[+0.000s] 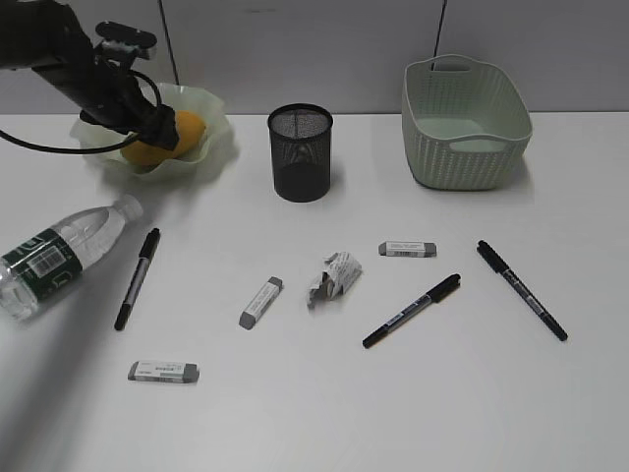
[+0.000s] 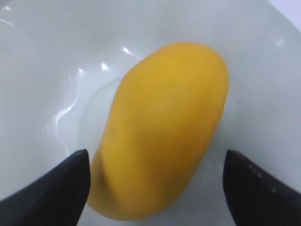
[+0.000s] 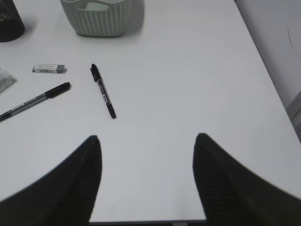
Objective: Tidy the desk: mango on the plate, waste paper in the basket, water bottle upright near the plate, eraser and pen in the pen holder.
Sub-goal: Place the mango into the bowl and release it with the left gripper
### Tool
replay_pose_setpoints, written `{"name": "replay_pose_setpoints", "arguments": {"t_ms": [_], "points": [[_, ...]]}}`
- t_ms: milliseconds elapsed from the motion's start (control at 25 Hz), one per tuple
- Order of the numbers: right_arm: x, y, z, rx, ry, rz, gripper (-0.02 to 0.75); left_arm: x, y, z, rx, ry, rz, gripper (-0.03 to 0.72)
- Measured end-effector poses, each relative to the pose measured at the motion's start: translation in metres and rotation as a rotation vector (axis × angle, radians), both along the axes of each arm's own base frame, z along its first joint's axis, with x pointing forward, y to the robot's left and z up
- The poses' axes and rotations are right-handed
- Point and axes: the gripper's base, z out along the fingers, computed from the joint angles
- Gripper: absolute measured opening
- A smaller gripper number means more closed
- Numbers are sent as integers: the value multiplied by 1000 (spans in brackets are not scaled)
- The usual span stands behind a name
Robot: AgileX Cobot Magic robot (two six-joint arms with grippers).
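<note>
Left gripper (image 2: 155, 188) stood open astride the mango (image 2: 160, 132), which rested in the plate (image 2: 37, 70), apparently released there.

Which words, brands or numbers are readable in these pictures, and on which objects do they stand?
None can be read.
water bottle: white barcode on the dark label, digits too small.
Three erasers: printed sleeves, blurred.
waste paper: some print, illegible.
Three pens: barrel markings too small.
</note>
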Motion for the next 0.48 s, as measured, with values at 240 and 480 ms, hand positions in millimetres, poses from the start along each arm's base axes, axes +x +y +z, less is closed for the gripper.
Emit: {"name": "replay_pose_setpoints", "arguments": {"t_ms": [240,480], "points": [[0,0,0,0,0,0,490,-10,1,34,0,9,-12,673],[0,0,0,0,0,0,490,-41,2,96,-8,67,-39,652]]}}
